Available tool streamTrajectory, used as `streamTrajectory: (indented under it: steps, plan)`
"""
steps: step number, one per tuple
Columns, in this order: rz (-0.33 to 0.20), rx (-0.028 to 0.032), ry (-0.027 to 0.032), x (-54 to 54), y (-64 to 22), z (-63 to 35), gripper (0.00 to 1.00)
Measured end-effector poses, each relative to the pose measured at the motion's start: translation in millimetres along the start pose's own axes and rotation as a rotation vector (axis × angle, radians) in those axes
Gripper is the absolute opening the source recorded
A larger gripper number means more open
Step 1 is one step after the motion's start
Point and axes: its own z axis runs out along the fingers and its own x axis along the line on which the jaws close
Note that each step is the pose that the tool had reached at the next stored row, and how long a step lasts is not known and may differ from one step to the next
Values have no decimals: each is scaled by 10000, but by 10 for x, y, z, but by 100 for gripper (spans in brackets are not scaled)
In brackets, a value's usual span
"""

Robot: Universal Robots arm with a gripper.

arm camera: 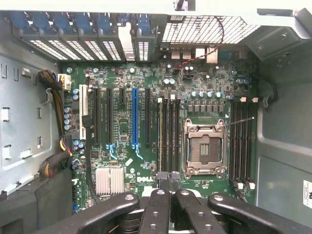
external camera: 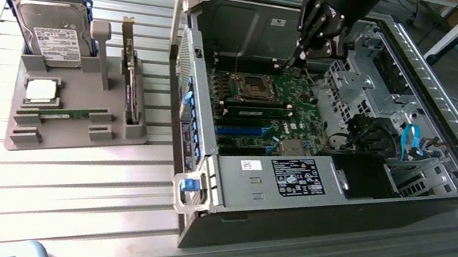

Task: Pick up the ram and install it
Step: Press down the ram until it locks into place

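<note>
The hand (external camera: pixel 303 56) is clenched on nothing, hanging inside the open computer case (external camera: pixel 220 65) over the motherboard (arm camera: pixel 122 161), its tips (arm camera: pixel 168 181) well above the end of the memory slots (arm camera: pixel 168 129) beside the empty CPU socket (arm camera: pixel 204 147). The ram (external camera: pixel 61 113) I can make out lies flat in the grey tray (external camera: pixel 71 138) on the slatted surface (external camera: pixel 61 198), well apart from the hand. Its long axis runs across the tray, one end towards the exterior view's left and the other towards the case.
</note>
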Motion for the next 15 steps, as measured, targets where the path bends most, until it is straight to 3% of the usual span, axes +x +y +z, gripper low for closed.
streamTrajectory:
  steps: [8, 15]
  plan:
    - [133, 8, -2, 0, -1, 0, 11]
    - [681, 38, -14, 0, 0, 1, 11]
